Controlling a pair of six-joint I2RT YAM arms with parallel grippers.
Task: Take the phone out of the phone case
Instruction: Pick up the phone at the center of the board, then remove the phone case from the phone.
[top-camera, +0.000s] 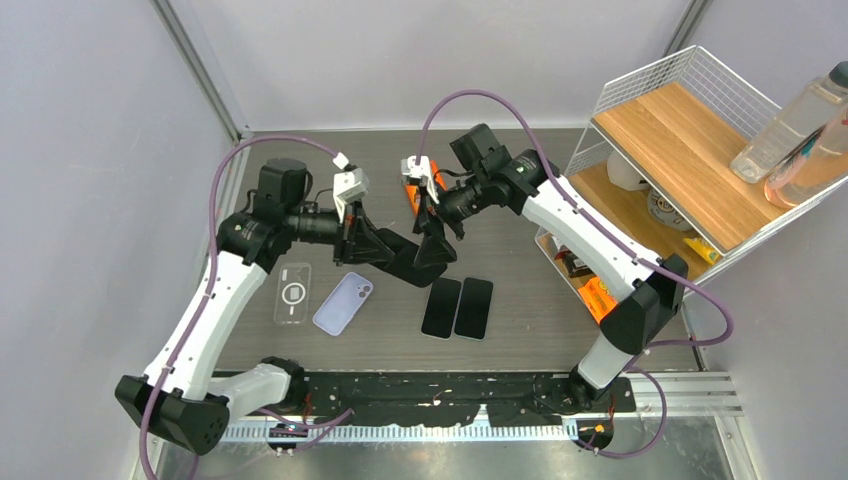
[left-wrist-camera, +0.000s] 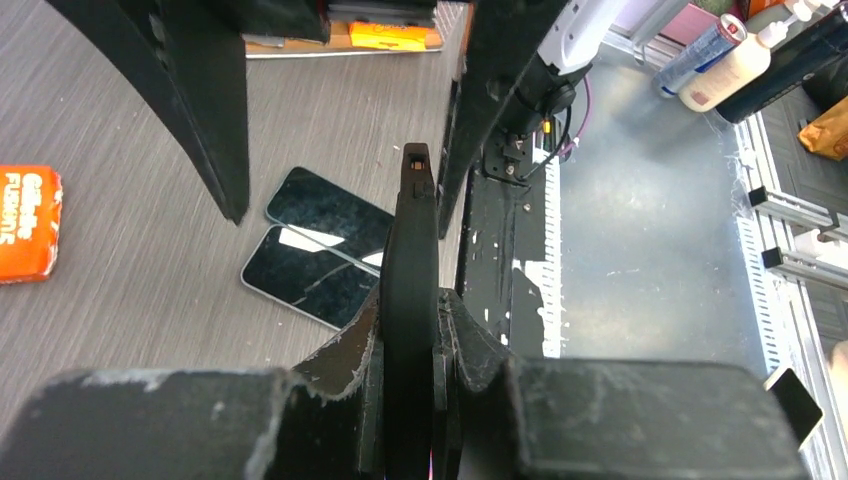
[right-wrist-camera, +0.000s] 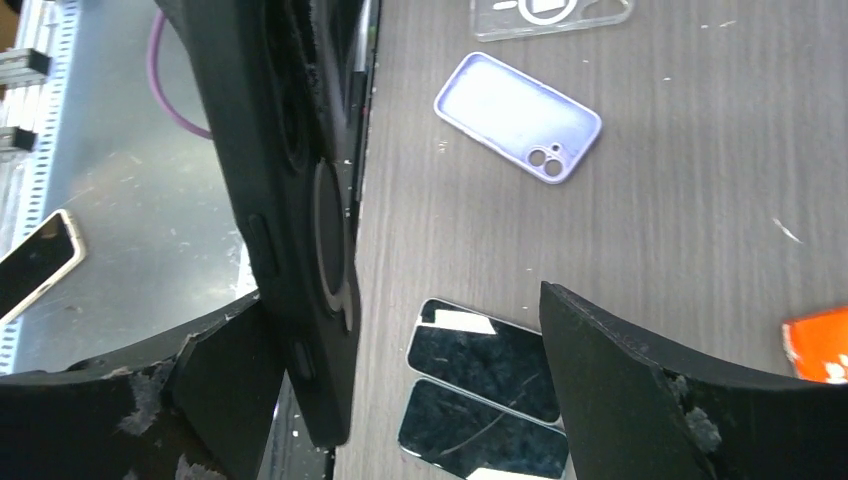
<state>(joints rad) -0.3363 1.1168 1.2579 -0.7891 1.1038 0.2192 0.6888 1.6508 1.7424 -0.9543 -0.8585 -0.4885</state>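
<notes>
My left gripper is shut on a black phone case, holding it on edge above the table. In the right wrist view the case shows its back with a round ring. Its front is turned away, so I cannot tell whether a phone sits inside. My right gripper stands wide open astride the case's free end, and the case is close against one finger. Two bare phones lie side by side, screens up, below the grippers.
A lavender case and a clear case lie on the table to the left. An orange pack lies behind the grippers. A wire shelf with bottles stands at the right.
</notes>
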